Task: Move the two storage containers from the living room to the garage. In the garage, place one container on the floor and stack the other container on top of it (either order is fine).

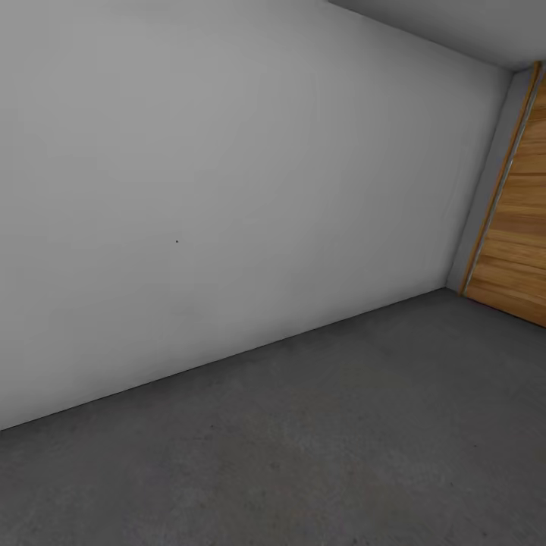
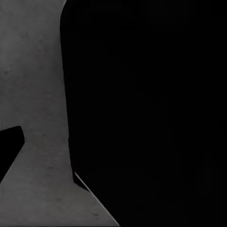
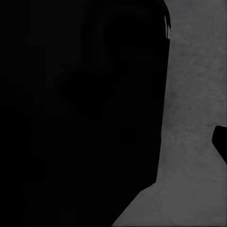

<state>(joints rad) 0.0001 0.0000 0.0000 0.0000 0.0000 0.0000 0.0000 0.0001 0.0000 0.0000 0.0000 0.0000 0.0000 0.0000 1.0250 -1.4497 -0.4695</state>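
A plain pale grey wall (image 1: 227, 189) fills the upper left of the head view above the dark grey mottled concrete floor (image 1: 341, 440). A wood-plank door (image 1: 519, 243) stands at the right edge. Both wrist views show floor beside black shapes; either claw's state cannot be told.

We faced a plain pale grey wall (image 1: 227, 174) that ran across most of the head view, unmarked but for one tiny dark speck near its middle. It met the floor (image 1: 318, 440) along a line that climbed toward the right. The floor was dark grey concrete, slightly mottled, and it spread across the whole lower part of the view. At the far right, in the corner, stood a wood-plank door (image 1: 519, 227) with horizontal boards in warm orange-brown, edged by a thin pale frame. A strip of grey ceiling (image 1: 470, 26) showed at the upper right. The light was even and soft. In both wrist views we saw the same mottled concrete beside large black shapes.
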